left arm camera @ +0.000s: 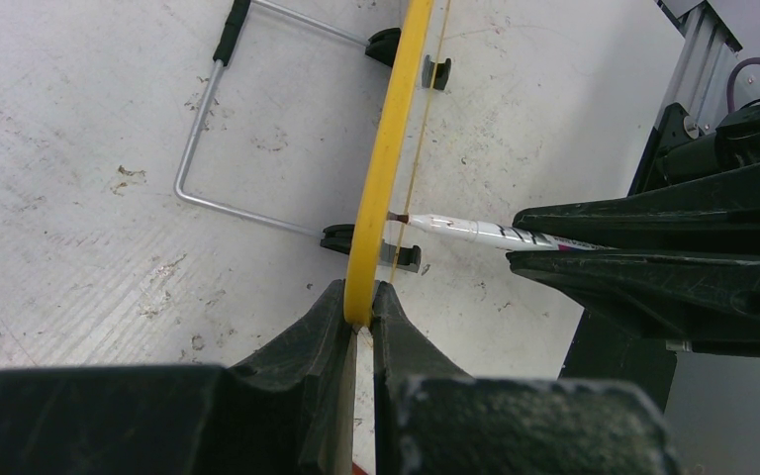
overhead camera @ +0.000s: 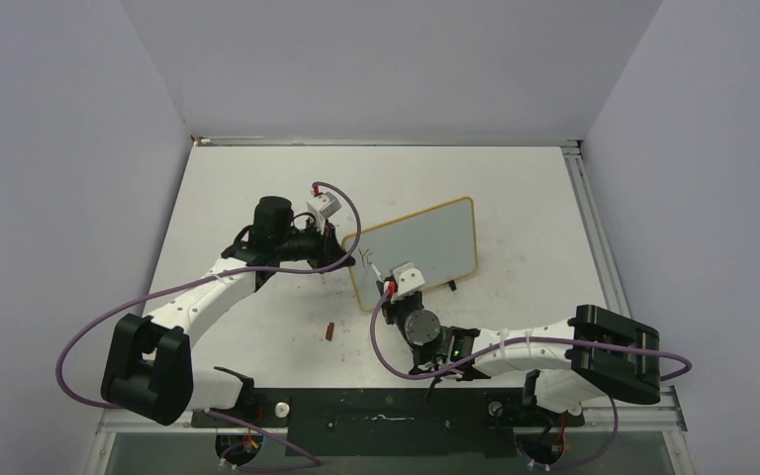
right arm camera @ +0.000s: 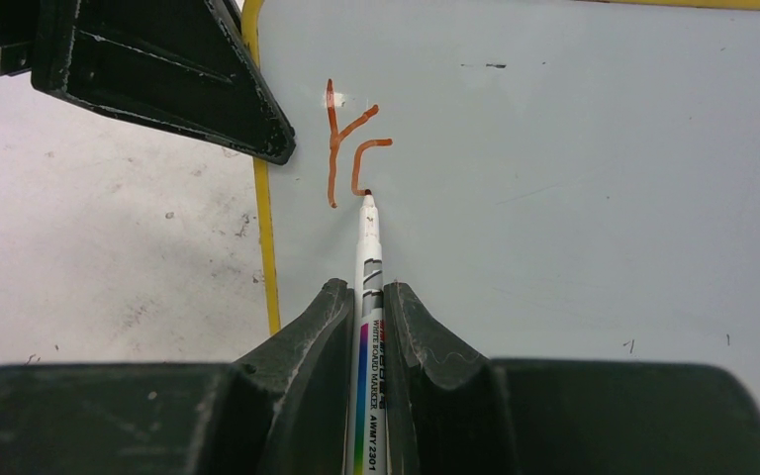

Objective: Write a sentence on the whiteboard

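The whiteboard (overhead camera: pixel 426 247) stands tilted on the table, grey-white with a yellow rim (left arm camera: pixel 386 158). My left gripper (overhead camera: pixel 348 251) is shut on its left rim, the jaws pinching the yellow edge (left arm camera: pixel 359 315). My right gripper (right arm camera: pixel 364 289) is shut on a white marker (right arm camera: pixel 367 237), whose tip touches the board face (right arm camera: pixel 554 198). Of the sentence (right arm camera: pixel 349 148), only a red "Y" and a short hooked stroke show, near the board's left edge. The marker tip rests at the lower end of that hooked stroke. In the left wrist view the marker (left arm camera: pixel 475 232) meets the board from the right.
A wire stand (left arm camera: pixel 208 148) props the board from behind. A small red cap (overhead camera: pixel 328 332) lies on the table in front of the board's left corner. Grey walls close in the table, and a metal rail (overhead camera: pixel 594 228) runs along its right side.
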You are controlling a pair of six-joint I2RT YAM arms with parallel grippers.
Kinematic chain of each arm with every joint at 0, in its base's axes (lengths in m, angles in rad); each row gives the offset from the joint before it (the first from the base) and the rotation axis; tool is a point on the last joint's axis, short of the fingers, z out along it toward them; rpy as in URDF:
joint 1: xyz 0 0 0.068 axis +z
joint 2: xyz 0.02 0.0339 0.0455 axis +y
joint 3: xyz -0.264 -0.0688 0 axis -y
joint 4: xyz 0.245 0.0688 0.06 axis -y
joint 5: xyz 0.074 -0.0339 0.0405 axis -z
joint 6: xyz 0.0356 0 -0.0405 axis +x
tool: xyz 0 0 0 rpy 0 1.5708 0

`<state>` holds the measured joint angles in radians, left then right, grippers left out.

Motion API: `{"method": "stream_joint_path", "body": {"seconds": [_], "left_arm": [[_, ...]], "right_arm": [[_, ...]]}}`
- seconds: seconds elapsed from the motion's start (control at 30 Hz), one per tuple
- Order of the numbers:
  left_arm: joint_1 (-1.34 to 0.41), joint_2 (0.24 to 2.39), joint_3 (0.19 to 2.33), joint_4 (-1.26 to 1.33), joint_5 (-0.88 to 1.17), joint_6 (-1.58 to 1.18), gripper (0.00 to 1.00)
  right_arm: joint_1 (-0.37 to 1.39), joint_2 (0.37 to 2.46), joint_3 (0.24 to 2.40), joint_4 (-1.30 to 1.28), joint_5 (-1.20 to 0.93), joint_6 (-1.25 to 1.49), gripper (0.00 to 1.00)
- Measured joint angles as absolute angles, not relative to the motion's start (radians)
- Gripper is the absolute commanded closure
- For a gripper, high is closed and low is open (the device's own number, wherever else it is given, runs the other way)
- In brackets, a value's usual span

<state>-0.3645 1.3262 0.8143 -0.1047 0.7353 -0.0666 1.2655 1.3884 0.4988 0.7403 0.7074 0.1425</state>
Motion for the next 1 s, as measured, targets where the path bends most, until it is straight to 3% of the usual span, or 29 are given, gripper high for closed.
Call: {"method": "stream_joint_path", "body": {"seconds": [1.0], "left_arm": [[-0.364,1.326,0.814,-0.105,0.734,-0.067,1.00]], "right_arm": [[1.250,1.406,0.533,0.815,0.706,0.039,0.95]]}}
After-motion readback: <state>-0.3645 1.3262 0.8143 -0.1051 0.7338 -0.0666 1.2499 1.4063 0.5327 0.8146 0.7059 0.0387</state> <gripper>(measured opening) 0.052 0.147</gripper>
